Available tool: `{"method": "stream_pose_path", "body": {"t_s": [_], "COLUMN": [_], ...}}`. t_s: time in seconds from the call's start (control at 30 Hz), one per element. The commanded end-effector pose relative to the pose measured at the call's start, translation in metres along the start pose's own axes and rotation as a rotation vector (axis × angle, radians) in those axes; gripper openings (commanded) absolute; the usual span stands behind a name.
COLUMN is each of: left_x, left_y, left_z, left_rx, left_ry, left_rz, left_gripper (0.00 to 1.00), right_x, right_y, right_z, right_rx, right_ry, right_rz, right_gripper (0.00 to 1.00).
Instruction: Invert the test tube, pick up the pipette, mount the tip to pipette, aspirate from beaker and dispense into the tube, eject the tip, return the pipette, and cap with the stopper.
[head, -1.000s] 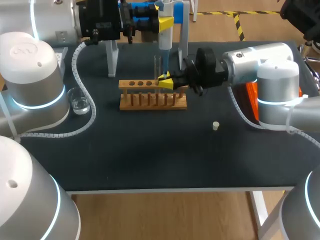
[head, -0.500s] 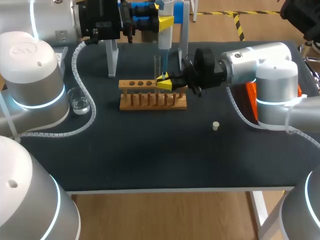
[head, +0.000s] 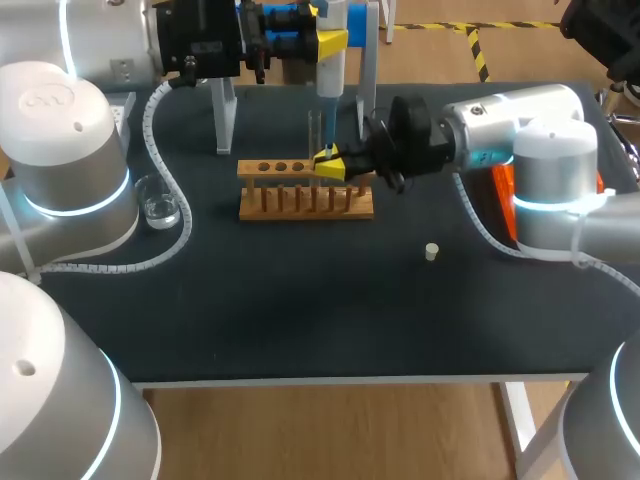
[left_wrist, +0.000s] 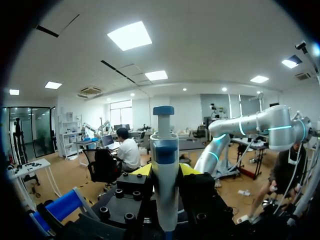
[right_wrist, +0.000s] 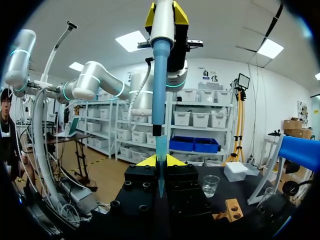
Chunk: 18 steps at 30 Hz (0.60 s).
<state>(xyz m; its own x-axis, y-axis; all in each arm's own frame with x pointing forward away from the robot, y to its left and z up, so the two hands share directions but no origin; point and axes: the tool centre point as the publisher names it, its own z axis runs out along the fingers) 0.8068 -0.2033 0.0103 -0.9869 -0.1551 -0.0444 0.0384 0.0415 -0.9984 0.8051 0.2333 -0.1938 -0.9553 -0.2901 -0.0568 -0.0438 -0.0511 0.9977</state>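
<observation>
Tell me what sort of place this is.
Probably a lab bench set up for robotic liquid handling: a wooden tube rack, a pipette and a beaker of clear liquid.

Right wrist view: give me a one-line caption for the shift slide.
Pipette with tip being mounted, pointing down into the right gripper; beaker and wooden rack off to one side.
</observation>
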Motion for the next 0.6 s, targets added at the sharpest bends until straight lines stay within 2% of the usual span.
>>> {"method": "stream_pose_path", "body": {"t_s": [0.03, 0.6], "left_x": [0.0005, 0.0005], "left_y": [0.0050, 0.0050], "left_z": [-0.0012, -0.0012], "left_rx": [-0.002, -0.002], "left_ry": [0.000, 0.000], "left_rz": [0.000, 0.000], "left_gripper": [0.00, 0.00], "right_x": [0.0059, 0.0036], "right_y": [0.0039, 0.0065], "right_z": [-0.0006, -0.0005], "right_rx": [-0.001, -0.003], "right_ry": [-0.003, -0.006], "right_rz": [0.002, 0.003], "right_gripper": [0.00, 0.00]}}
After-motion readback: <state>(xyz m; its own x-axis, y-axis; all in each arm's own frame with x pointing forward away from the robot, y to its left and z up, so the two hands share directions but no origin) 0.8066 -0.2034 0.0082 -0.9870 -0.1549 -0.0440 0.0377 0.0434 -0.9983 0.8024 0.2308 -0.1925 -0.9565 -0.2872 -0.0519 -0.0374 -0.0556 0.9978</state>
